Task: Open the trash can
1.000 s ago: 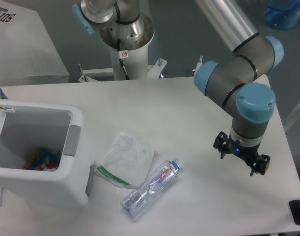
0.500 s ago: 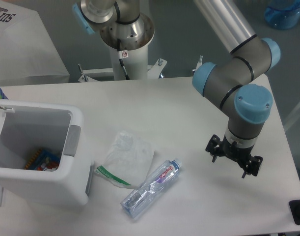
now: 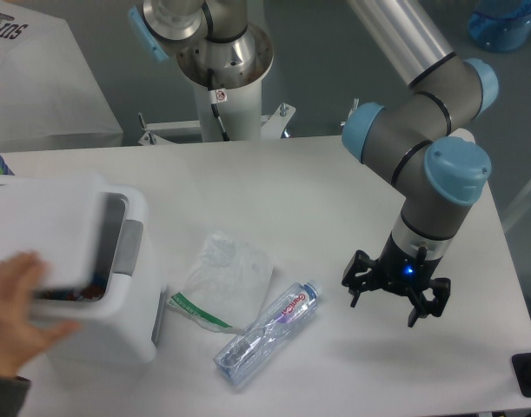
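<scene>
The white trash can [image 3: 117,334] stands at the table's left edge. Its flat lid [image 3: 52,230] is blurred and lies tilted over most of the opening, leaving a dark gap along the right side. A grey latch button [image 3: 131,247] shows on the right rim. A person's hand [image 3: 13,306] rests on the can's front left. My gripper [image 3: 388,300] hangs far to the right, well above the table, open and empty, well apart from the can.
A crumpled clear plastic bag [image 3: 227,276] and a crushed water bottle [image 3: 267,334] lie between the can and my gripper. The arm's base [image 3: 222,61] stands at the back. A black object [image 3: 530,373] sits at the front right corner.
A hand has come in from the left and the lid has swung down over the formerly open can. My gripper has moved left, toward the bottle.
</scene>
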